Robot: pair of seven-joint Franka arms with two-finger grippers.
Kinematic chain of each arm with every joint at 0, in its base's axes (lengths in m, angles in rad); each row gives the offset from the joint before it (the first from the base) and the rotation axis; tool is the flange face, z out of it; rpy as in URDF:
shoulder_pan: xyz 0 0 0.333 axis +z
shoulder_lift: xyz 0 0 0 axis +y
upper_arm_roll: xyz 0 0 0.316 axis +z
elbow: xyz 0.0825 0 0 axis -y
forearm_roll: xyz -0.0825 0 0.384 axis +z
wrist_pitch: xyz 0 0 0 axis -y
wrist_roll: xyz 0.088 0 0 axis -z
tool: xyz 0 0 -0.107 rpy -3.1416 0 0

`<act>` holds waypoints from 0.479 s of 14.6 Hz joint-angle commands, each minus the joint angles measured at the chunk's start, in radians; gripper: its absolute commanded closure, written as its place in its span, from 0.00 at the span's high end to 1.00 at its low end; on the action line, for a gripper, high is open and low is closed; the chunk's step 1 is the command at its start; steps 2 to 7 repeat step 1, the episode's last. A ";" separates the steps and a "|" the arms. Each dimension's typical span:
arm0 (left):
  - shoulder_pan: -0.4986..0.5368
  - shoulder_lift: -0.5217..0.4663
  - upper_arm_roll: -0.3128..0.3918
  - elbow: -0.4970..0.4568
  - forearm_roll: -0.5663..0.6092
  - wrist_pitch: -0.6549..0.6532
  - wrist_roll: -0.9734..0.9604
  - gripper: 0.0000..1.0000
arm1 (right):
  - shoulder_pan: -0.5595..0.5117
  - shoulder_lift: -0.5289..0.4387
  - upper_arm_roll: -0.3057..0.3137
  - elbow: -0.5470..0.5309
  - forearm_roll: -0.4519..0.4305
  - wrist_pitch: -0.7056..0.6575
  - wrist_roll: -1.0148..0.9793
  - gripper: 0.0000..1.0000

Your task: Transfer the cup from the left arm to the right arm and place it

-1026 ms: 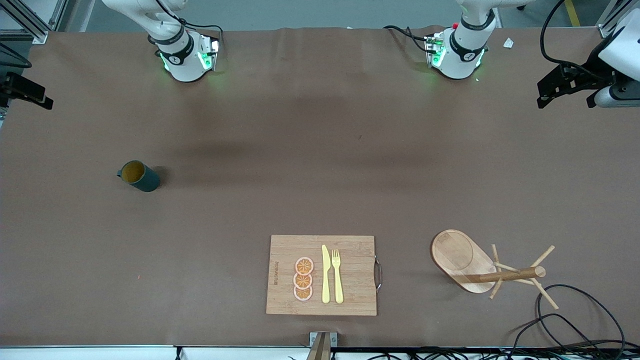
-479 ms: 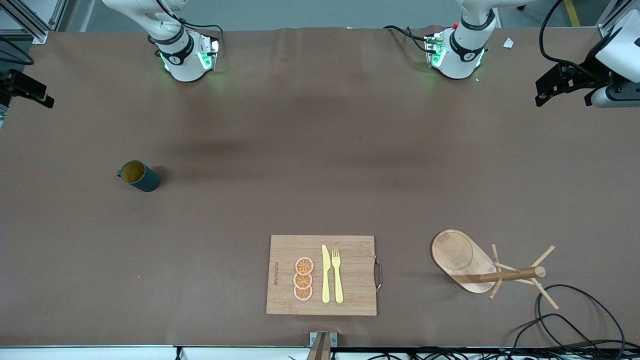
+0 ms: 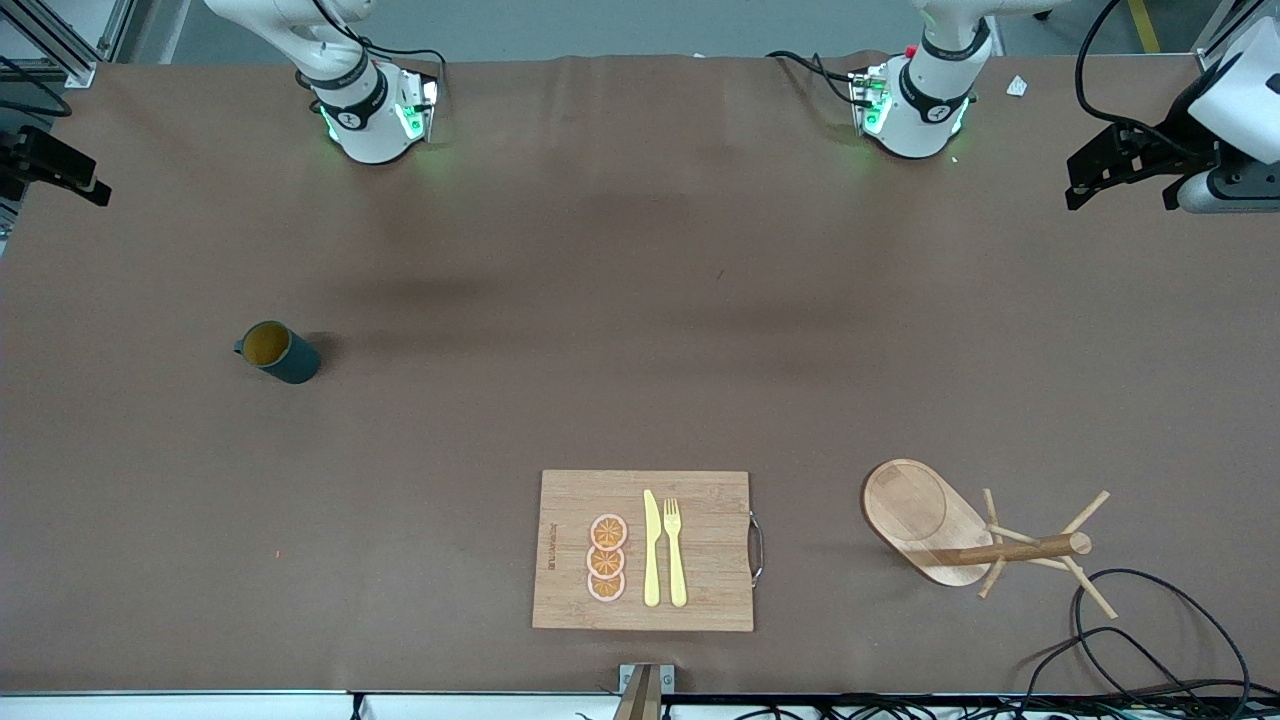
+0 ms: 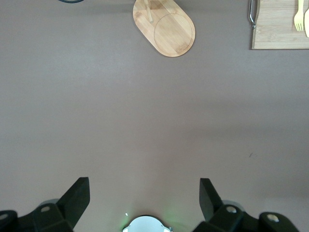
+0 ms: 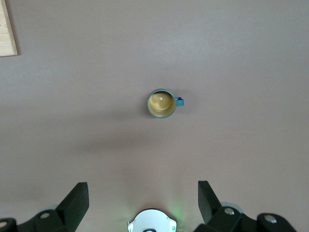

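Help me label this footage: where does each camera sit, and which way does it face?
Front view: high, facing the robots, looking down at the table; both bases show.
Left wrist view: on the left arm, looking down past the open left gripper at the peg rack.
Right wrist view: on the right arm, above the cup; open right gripper shows.
Front and right wrist views share the cup.

Matt brown table (image 3: 640, 300), wooden cutting board (image 3: 700, 500), wooden peg rack (image 3: 1000, 550), yellow plastic cutlery (image 3: 664, 548).
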 commanded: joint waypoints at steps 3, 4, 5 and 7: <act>0.001 0.001 0.002 0.017 -0.017 -0.019 0.021 1.00 | -0.009 -0.022 0.011 -0.007 -0.003 -0.008 0.019 1.00; 0.001 0.001 0.002 0.017 -0.017 -0.019 0.021 1.00 | -0.009 -0.022 0.011 -0.007 -0.003 -0.008 0.019 1.00; 0.001 0.001 0.002 0.017 -0.017 -0.019 0.021 1.00 | -0.009 -0.022 0.011 -0.007 -0.003 -0.008 0.019 1.00; 0.001 0.001 0.002 0.017 -0.017 -0.019 0.021 1.00 | -0.009 -0.022 0.011 -0.007 -0.003 -0.008 0.019 1.00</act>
